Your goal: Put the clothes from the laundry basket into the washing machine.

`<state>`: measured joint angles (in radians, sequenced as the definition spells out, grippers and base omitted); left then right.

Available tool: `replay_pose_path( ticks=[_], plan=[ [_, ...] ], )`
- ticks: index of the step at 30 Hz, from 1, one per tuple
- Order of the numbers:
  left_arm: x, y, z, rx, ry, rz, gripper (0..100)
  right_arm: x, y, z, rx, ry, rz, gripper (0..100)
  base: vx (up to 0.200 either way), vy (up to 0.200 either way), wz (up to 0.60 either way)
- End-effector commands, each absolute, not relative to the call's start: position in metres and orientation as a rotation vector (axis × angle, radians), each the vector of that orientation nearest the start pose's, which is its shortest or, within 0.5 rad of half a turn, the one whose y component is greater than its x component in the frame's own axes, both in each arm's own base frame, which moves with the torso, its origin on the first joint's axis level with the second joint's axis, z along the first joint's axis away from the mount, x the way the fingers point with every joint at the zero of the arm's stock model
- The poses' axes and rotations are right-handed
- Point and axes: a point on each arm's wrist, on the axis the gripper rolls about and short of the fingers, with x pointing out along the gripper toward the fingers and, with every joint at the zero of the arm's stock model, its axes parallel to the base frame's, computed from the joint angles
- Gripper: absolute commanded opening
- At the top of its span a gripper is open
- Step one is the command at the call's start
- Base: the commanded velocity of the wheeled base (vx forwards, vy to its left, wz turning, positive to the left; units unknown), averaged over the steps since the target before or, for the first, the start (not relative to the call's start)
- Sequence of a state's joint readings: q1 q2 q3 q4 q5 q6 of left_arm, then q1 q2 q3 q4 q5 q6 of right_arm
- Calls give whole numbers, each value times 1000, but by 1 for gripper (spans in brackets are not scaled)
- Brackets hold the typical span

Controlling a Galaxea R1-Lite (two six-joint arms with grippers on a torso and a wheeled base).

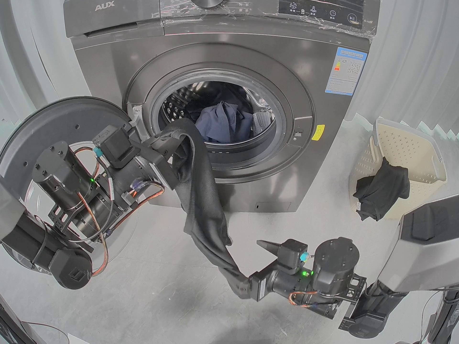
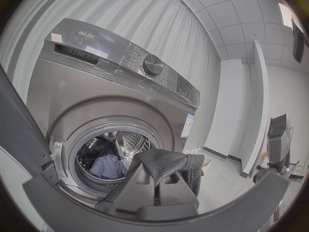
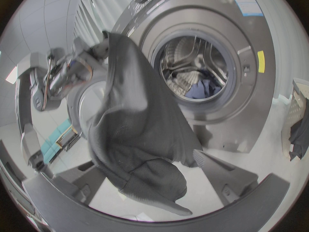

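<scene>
Clamped shut, the jaws of the left gripper (image 1: 167, 142) pinched the upper end of a dark garment (image 1: 203, 201) at the left rim of the drum mouth of the washing machine (image 1: 215, 48). Below and in front of the machine, the right gripper (image 1: 248, 266) had its jaws spread apart, with the garment's lower end hanging loose between the open fingers. A blue garment (image 1: 222, 123) lay inside the drum. Right of the machine stood the laundry basket (image 1: 416, 149), a black garment (image 1: 382, 189) hanging over its rim.
</scene>
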<state>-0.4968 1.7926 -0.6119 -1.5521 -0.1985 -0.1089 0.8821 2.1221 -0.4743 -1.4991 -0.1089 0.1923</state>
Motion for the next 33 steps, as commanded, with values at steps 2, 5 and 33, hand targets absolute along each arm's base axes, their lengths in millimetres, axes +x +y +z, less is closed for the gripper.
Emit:
replay_pose_path(
  ticks=[2,5,33],
  plan=[
    [257,-144,202,-164,-357,-709,0,190,244,33,46,318,799,100,0,0,0],
    [257,-144,203,-164,-360,-709,0,191,244,31,46,322,810,100,0,0,0],
    [225,-158,223,-197,-421,-812,0,321,285,34,126,17,686,100,0,0,0]
  ],
)
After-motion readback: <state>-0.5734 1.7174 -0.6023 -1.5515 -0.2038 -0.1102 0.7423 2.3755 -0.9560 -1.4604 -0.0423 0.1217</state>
